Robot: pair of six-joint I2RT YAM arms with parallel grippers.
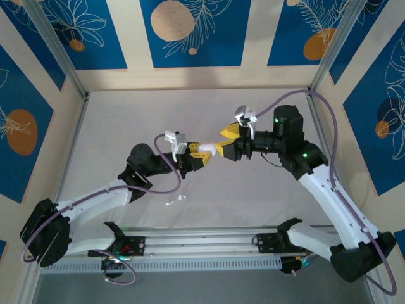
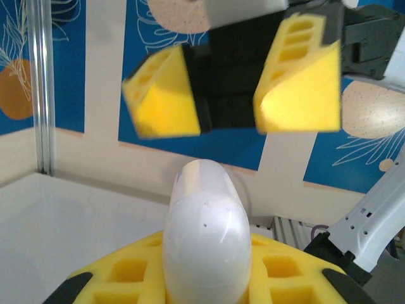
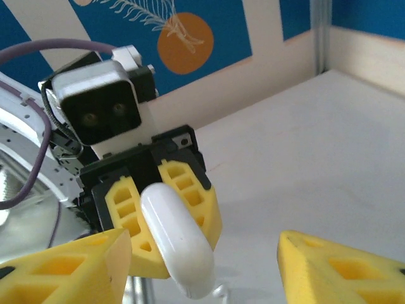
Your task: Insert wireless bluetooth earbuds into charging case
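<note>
**Clenching a white case, facing spread jaws**

Gripping the white charging case (image 2: 205, 234) in the left pincer (image 1: 201, 157), clamping it tight between the yellow fingers, with its rounded end sticking out past the fingertips and hanging clear of the table (image 1: 253, 196). Pointing that free end straight at the right pincer (image 1: 226, 140), just beyond it. Standing released there, with fingers spread wide to either side, holding nothing and not touching the case. Spotting two tiny pale specks (image 1: 176, 200) lying on the table, on the base side of the left pincer and well apart from the right one. Being too small for naming.
</note>
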